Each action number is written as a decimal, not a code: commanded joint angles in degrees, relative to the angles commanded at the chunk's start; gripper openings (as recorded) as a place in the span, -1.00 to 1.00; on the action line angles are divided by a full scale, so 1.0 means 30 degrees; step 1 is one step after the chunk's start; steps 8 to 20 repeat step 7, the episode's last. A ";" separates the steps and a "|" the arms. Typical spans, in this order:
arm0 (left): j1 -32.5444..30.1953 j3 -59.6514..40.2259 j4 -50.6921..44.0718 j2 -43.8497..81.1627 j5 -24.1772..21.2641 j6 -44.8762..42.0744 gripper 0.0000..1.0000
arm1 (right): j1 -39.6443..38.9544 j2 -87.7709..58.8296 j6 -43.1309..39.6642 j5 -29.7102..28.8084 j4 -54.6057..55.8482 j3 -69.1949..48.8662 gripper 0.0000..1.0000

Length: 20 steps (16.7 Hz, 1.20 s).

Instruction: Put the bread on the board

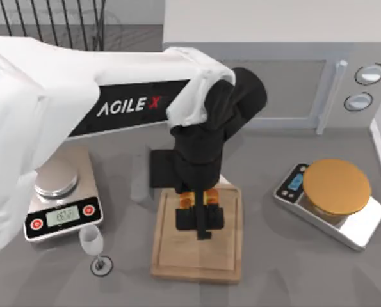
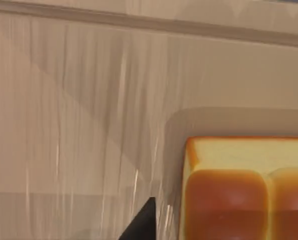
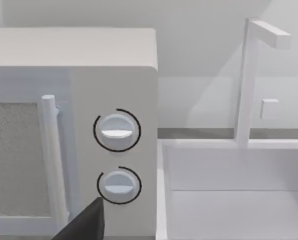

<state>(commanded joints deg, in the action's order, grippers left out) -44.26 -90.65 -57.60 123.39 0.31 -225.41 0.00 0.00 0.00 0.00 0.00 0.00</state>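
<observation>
The bread [image 2: 239, 195] is a golden-yellow slice with an orange-brown crust, seen close up in the left wrist view against the board's pale wood [image 2: 88, 125]. In the top view the board [image 1: 171, 256] lies at the table's middle front, and my left gripper [image 1: 201, 224] points down over its middle, covering the bread. A dark tip of that gripper [image 2: 143, 225] sits just beside the bread's edge. I cannot tell whether the bread rests on the board or hangs just above it. My right arm is parked, and a dark tip of its gripper [image 3: 86, 222] faces the microwave.
A silver scale [image 1: 62, 204] stands left of the board, with a small wine glass [image 1: 93, 246] in front of it. Another scale with an orange-tan disc [image 1: 336, 185] is at the right. A microwave [image 1: 292, 89] lines the back, and a white sink [image 3: 249, 80] stands beside it.
</observation>
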 joint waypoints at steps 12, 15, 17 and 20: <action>0.0000 0.0000 0.0000 0.0000 0.0000 0.0000 1.00 | 0.0000 0.0000 0.0000 0.0000 0.0000 0.0000 1.00; 0.0000 0.0000 0.0000 0.0000 0.0000 0.0000 1.00 | 0.0000 0.0000 0.0000 0.0000 0.0000 0.0000 1.00; 0.0000 0.0000 0.0000 0.0000 0.0000 0.0000 1.00 | 0.0000 0.0000 0.0000 0.0000 0.0000 0.0000 1.00; 0.0000 0.0000 0.0000 0.0000 0.0000 0.0000 1.00 | 0.0000 0.0000 0.0000 0.0000 0.0000 0.0000 1.00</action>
